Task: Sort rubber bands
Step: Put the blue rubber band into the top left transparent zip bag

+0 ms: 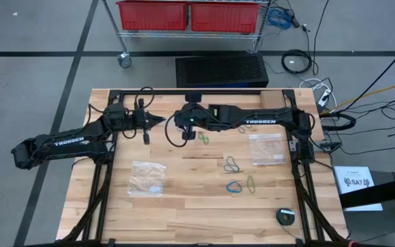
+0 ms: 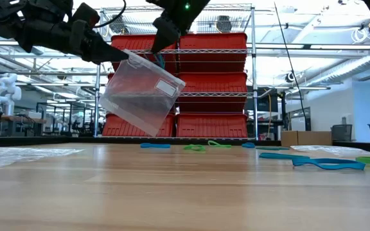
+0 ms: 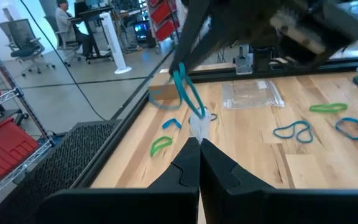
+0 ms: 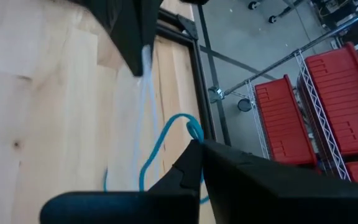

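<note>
Both arms are raised over the far middle of the table (image 1: 184, 206), their tips close together. The left gripper (image 1: 158, 121) is shut, its jaws pinching one top corner of a clear plastic bag (image 2: 141, 92) that hangs tilted in the air, a white label near its upper edge. The right gripper (image 1: 181, 127) is shut too — a teal rubber band (image 4: 166, 146) is caught in its closed jaws, dangling in a loop at the bag's mouth. The other rubber bands lie loose on the wood: a green one (image 1: 203, 138) just beside the right gripper, a twisted teal one toward the middle, a blue one (image 1: 234, 186) beside a yellow-green one (image 1: 251, 183) nearer the front. Two more clear bags rest flat on the table — one on the left side (image 1: 147, 177), one on the right side (image 1: 267, 147).
</note>
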Robot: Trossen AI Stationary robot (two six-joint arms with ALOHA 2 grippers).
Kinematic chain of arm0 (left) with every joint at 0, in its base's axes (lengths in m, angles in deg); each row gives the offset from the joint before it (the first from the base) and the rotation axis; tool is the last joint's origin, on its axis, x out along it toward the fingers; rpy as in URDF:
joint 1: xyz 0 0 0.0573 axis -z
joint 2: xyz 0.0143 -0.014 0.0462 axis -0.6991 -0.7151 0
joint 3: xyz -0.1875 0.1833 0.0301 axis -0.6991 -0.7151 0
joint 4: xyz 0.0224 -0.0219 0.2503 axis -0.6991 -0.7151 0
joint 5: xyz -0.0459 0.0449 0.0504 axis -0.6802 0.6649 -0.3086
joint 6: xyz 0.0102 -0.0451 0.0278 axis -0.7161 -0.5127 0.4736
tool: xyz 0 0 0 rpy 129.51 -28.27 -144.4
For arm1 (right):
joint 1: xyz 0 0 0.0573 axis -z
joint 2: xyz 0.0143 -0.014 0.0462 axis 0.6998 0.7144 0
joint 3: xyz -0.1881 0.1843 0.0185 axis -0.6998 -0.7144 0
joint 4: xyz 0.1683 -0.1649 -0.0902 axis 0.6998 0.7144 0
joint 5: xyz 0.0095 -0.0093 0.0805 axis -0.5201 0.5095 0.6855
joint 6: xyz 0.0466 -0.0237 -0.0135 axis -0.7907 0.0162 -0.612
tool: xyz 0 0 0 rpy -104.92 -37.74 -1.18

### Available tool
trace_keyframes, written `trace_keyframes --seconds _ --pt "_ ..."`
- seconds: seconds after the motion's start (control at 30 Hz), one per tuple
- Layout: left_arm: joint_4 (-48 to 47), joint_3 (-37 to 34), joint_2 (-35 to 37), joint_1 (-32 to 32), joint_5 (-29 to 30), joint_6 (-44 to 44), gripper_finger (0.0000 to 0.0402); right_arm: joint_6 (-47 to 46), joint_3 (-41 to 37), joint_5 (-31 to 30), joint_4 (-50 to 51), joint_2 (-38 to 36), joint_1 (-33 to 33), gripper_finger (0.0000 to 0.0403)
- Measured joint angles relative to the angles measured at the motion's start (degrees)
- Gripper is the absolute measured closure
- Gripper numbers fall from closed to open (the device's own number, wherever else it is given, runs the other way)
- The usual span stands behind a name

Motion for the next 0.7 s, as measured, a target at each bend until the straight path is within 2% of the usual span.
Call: trace_keyframes --seconds 0.33,0.7 --pt "0.16 0.00 -0.01 0.00 0.00 -0.38 0.0401 -0.28 -0.19 0.23 0.36 0.02 -0.96 0.0403" --pt "0.16 0.00 0.00 0.00 0.18 -0.44 0.0401 -3.68 -0.15 4.85 2.70 1.04 -0.95 0.0403"
